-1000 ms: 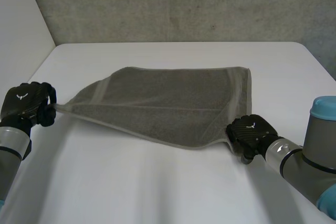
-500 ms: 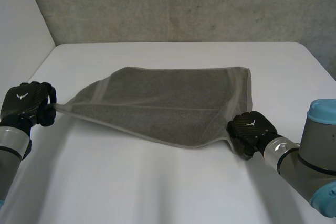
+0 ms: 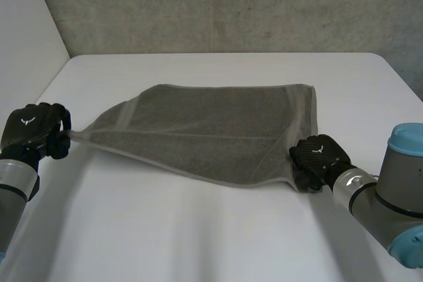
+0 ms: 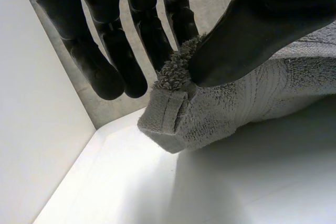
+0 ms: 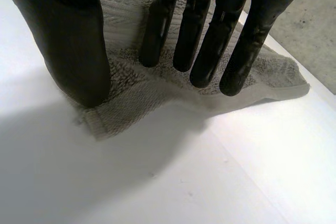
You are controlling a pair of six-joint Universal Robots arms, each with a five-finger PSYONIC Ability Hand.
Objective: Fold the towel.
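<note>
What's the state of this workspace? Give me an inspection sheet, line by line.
surface: white table, bare around the towel.
job's things: grey towel, its near edge stretched between the two hands.
clutter: nothing seen.
hands: left hand pinches the towel's near left corner; right hand is on its near right corner, thumb apart from fingers.
cables: nothing seen.
surroundings: grey concrete wall behind the table.
</note>
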